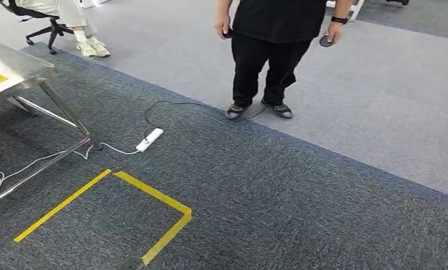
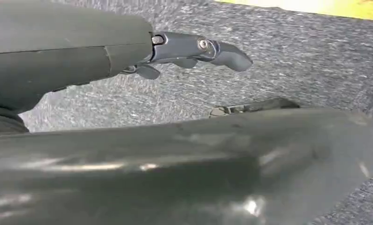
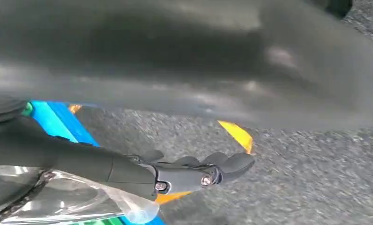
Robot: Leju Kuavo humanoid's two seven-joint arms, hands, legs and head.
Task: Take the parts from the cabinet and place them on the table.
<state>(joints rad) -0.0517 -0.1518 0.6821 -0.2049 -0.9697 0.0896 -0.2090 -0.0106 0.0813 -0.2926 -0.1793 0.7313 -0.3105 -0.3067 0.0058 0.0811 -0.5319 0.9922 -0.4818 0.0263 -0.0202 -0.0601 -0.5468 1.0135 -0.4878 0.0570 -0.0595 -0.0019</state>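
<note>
The right hand (image 3: 194, 173) hangs low over the dark grey carpet (image 1: 300, 197), dark fingers lying loosely forward; clear crinkled plastic lies beyond it, by a blue cart with green on it, and the fingers hold nothing. The left hand (image 2: 194, 51) hangs fingers extended, holding nothing. A square of yellow floor tape (image 1: 154, 194) probably marks a standing spot. Farther left, the steel-topped table (image 1: 19, 64) shows one corner, the likely drop-off. Beyond, a person in black (image 1: 275, 50) stands watching.
</note>
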